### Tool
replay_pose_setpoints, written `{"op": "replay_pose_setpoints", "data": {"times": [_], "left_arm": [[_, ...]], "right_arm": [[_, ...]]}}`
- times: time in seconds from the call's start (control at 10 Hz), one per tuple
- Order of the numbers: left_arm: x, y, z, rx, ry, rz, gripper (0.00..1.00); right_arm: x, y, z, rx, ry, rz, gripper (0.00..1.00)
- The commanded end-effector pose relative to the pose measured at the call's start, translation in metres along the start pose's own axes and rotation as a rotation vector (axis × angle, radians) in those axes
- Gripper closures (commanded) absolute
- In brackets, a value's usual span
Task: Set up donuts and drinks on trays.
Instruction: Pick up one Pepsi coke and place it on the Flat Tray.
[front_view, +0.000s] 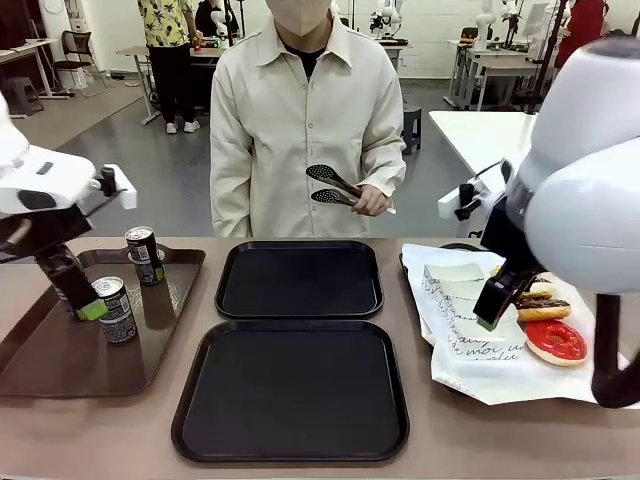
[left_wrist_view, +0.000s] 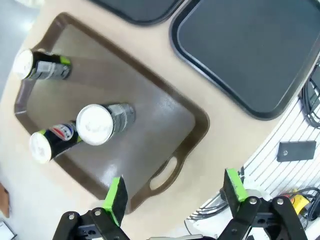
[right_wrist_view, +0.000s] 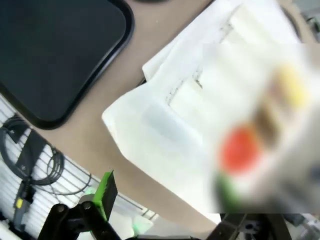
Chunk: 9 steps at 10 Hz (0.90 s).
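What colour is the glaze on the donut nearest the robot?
Red; the donut shows best in the front view.

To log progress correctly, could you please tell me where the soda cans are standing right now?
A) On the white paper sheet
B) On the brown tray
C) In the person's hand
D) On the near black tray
B: the cans stand on the brown tray, while the near black tray and the far black tray hold nothing.
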<state>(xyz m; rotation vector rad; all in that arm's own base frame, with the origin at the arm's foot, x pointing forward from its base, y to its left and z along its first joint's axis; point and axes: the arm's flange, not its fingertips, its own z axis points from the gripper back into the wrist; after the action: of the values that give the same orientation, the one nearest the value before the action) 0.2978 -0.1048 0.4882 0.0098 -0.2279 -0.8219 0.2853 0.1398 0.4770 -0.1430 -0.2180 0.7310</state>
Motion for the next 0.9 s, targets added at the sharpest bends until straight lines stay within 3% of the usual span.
{"op": "replay_pose_setpoints", "data": {"times": [0.0, 0.1, 0.2, 0.3, 0.4, 0.5, 0.6, 0.8], "left_arm": [[0.012, -0.002, -0.015, -0.011, -0.001, -0.008, 0.00], [0.012, -0.002, -0.015, -0.011, -0.001, -0.008, 0.00], [-0.002, 0.000, 0.003, 0.002, -0.002, 0.002, 0.00], [-0.016, 0.010, 0.025, -0.281, -0.250, 0.087, 0.00], [-0.023, 0.032, 0.047, -0.433, -0.374, 0.153, 0.00], [-0.038, 0.057, 0.064, -0.540, -0.456, 0.214, 0.00], [-0.059, 0.092, 0.064, -0.758, -0.525, 0.290, 0.00], [-0.082, 0.146, 0.033, -0.937, -0.557, 0.436, 0.00]], "right_arm": [[0.011, -0.005, -0.024, 0.036, 0.012, -0.014, 0.00], [0.011, -0.005, -0.024, 0.036, 0.012, -0.014, 0.00], [-0.003, 0.001, 0.006, -0.006, -0.006, -0.001, 0.00], [-0.024, -0.032, 0.026, 0.512, -0.354, -0.149, 0.00], [-0.045, -0.067, 0.036, 0.673, -0.445, -0.261, 0.00], [-0.065, -0.094, 0.041, 0.789, -0.478, -0.344, 0.00], [-0.090, -0.124, 0.034, 0.931, -0.504, -0.432, 0.00], [-0.139, -0.172, 0.006, 1.061, -0.555, -0.618, 0.00]]}}
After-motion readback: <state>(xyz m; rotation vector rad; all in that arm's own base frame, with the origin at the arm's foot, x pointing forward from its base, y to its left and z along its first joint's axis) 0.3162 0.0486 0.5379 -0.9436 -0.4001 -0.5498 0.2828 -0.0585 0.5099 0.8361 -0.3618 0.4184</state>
